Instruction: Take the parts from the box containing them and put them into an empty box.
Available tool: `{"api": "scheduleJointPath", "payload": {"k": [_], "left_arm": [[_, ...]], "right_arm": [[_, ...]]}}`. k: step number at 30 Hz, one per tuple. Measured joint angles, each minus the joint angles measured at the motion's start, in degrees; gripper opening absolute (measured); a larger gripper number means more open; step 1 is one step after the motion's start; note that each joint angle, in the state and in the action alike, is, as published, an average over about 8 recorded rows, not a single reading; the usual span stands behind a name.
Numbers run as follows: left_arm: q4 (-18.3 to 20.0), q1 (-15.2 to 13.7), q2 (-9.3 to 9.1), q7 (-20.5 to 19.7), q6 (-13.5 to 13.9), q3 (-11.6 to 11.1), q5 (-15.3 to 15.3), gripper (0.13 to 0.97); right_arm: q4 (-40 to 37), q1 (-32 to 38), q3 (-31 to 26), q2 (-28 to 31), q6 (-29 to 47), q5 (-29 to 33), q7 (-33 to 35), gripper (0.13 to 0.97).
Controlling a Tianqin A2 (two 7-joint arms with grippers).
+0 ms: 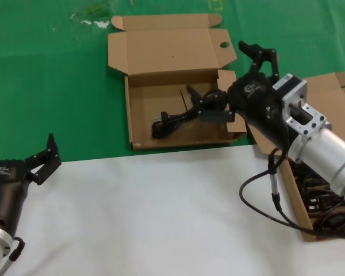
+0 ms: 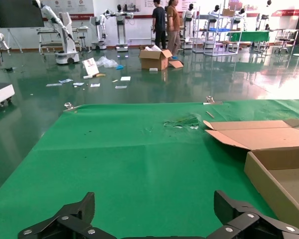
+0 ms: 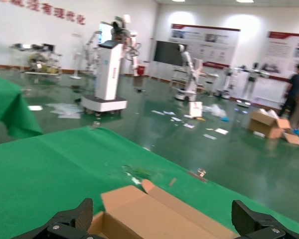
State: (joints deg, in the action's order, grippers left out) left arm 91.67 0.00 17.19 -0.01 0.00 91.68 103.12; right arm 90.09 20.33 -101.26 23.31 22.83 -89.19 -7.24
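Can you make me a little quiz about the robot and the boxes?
1. True or false: the right gripper is holding a cord.
2. How many cords lie in the holed-flap box in the middle? A: none. B: one. C: five.
3. Fill in: the cloth under that box is ____.

Key:
1. False. It is open and empty, above the box.
2. B. A single black cord lies inside.
3. Green.
The left gripper waits open, near the robot's body.
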Motion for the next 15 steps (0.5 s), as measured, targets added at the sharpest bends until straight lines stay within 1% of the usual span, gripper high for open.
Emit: {"api": "scheduleJointPath", "payload": {"k": [1,2,10,15], "left_arm": [[0.0,0.0,0.0,0.0,0.0,0.0,0.0,0.776],[0.0,0.0,0.0,0.0,0.0,0.0,0.0,0.776],[0.0,0.0,0.0,0.0,0.0,0.0,0.0,0.902],[0.0,0.0,0.0,0.0,0.0,0.0,0.0,0.931]], "right_arm": [[0.0,-0.6,0.3,-0.2,-0.7,-0.4,0.2,0.966],[0.1,-1.2,0.6,-0.4,-1.3,-0.8,0.4,0.966],[0.5,-5.8,2.7,-1.7,-6.5,-4.0,2.1,0.966],[0.7,-8.7,4.1,-2.6,-9.8,-6.0,3.1,0.966]]}}
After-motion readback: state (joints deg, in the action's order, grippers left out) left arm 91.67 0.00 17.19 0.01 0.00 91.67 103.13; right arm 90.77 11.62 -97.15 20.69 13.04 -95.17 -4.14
